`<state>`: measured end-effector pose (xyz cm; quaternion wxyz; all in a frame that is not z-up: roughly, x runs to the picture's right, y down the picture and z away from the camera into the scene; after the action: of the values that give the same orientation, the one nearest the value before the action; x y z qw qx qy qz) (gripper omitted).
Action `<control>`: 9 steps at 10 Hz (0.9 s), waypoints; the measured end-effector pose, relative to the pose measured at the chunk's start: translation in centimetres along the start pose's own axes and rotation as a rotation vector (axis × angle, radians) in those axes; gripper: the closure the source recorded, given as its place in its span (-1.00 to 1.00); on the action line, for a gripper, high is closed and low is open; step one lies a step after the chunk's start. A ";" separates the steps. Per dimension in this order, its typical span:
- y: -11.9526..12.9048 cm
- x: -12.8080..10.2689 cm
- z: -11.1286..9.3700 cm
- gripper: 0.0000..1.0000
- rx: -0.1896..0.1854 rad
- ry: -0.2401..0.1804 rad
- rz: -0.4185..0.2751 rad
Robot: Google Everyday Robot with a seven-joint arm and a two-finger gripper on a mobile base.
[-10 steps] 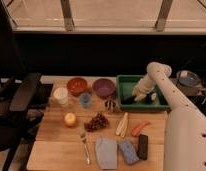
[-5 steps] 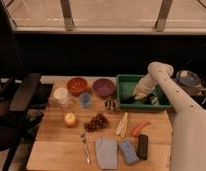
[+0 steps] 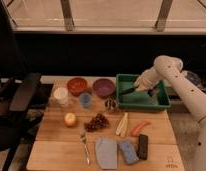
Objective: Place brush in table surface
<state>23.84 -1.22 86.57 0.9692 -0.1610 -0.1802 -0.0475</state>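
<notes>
Lifted since a second ago, the gripper [image 3: 146, 88] now hangs over the green bin [image 3: 143, 103] at the right rear of the desk [image 3: 56, 150]. Its jaws are closed on the brush [image 3: 127, 91], whose slim black handle juts leftward above the bin.

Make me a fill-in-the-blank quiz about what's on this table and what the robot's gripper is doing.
1. The gripper holds the brush over the ____ bin.
2. The carrot lies beside the banana; the carrot's colour is ____.
3. On the table surface, the block beside the sponge is ____.
Missing words: green; orange; black.
</notes>
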 end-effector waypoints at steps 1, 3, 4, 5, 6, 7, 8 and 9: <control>-0.7 -0.5 -1.8 1.00 0.046 0.006 -0.011; -1.2 -1.1 -5.1 1.00 0.105 0.024 -0.020; -0.6 -1.3 -6.6 1.00 0.128 0.037 -0.018; 0.6 -1.3 -8.0 1.00 0.147 0.051 -0.013; 1.5 -1.0 -8.9 0.99 0.154 0.057 -0.003; 2.4 -0.7 -9.5 0.89 0.155 0.053 0.008; 2.8 -0.8 -9.4 0.71 0.150 0.045 0.010; 2.8 -0.9 -9.1 0.56 0.145 0.041 0.010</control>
<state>26.48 -1.54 77.43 0.9820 -0.0904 -0.1625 -0.0325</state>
